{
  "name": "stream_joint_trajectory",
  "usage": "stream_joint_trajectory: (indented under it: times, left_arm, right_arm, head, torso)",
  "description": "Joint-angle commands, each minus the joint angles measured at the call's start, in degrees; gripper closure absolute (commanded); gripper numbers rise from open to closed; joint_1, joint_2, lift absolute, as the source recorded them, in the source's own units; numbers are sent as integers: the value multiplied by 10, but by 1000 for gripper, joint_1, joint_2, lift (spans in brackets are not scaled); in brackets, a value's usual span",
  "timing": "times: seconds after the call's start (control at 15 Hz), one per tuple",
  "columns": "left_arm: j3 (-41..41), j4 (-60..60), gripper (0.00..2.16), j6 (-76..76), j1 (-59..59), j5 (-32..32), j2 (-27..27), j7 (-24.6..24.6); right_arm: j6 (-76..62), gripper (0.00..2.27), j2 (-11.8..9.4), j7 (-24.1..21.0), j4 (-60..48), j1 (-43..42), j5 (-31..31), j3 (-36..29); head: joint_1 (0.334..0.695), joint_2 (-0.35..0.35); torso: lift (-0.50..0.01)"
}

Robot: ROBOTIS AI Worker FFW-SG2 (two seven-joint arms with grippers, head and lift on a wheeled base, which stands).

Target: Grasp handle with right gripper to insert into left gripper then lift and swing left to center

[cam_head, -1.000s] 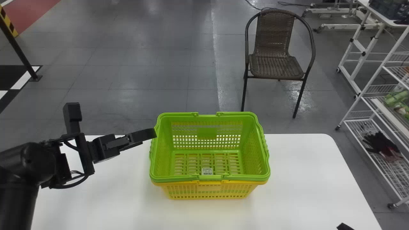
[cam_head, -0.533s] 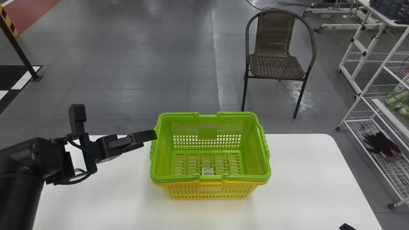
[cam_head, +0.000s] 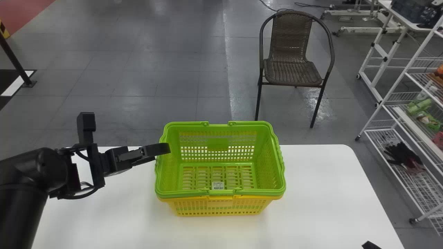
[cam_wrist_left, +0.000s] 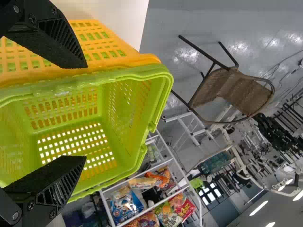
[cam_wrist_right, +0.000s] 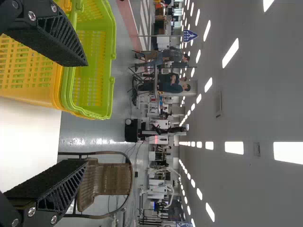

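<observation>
A green basket (cam_head: 221,192) is nested in a yellow basket (cam_head: 221,206) on the white table, its handles folded down along the rim. My left gripper (cam_head: 160,149) overlaps the green basket's left rim in the head view; whether it touches cannot be told. In the left wrist view the left gripper (cam_wrist_left: 86,111) is open, with the green basket (cam_wrist_left: 158,90) behind its spread fingers. At the bottom right corner of the head view shows the tip of my right gripper (cam_head: 371,245), away from the baskets. The right gripper (cam_wrist_right: 87,112) stands open and holds nothing.
The white table (cam_head: 325,193) extends on both sides of the baskets. Beyond its far edge stands a brown wicker chair (cam_head: 292,71). To the right is a white wire shelf rack (cam_head: 398,110) with goods and dark gloves (cam_head: 403,155). A black post (cam_head: 15,62) rises at the far left.
My left arm has shifted slightly rightward. The baskets, table, chair and rack now appear a little farther left in the head view, so the left gripper overlaps the basket rim more.
</observation>
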Motion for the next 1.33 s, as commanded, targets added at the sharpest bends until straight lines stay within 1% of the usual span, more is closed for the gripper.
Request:
stream_joint_trajectory:
  times: [0.0,0.93,1.27]
  left_arm:
    - [-1,0,130,1,-1,2,0,-2]
    - [-3,-5,130,41,-6,18,1,-29]
    - [-2,-9,130,101,-25,61,2,-38]
  right_arm:
    - [0,76,0,0,2,0,0,0]
    - [-7,76,3,0,10,-3,-1,-4]
    - [-18,76,4,0,14,-3,-2,-8]
  head:
    - [695,-45]
    - [695,-73]
    - [695,-86]
  torso:
    - [0]
    - [0]
    - [0]
